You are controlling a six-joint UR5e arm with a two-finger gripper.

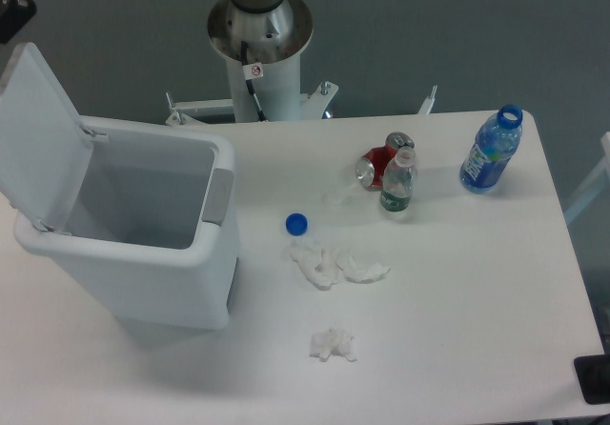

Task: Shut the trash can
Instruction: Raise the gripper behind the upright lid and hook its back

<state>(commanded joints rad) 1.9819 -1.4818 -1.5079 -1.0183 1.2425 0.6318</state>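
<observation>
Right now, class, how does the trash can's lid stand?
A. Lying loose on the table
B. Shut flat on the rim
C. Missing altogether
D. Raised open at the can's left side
D: the lid stands raised, leaving the trash can open and its inside visible.

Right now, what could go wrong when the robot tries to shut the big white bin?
1. The gripper is almost out of the picture at the top left corner, above the raised lid. It might miss the lid or only clip its edge.
2. The trash can stands loose on the table, so a sideways push could slide or tip it.
3. If it slid right, it could knock the blue cap and crumpled tissues.
</observation>
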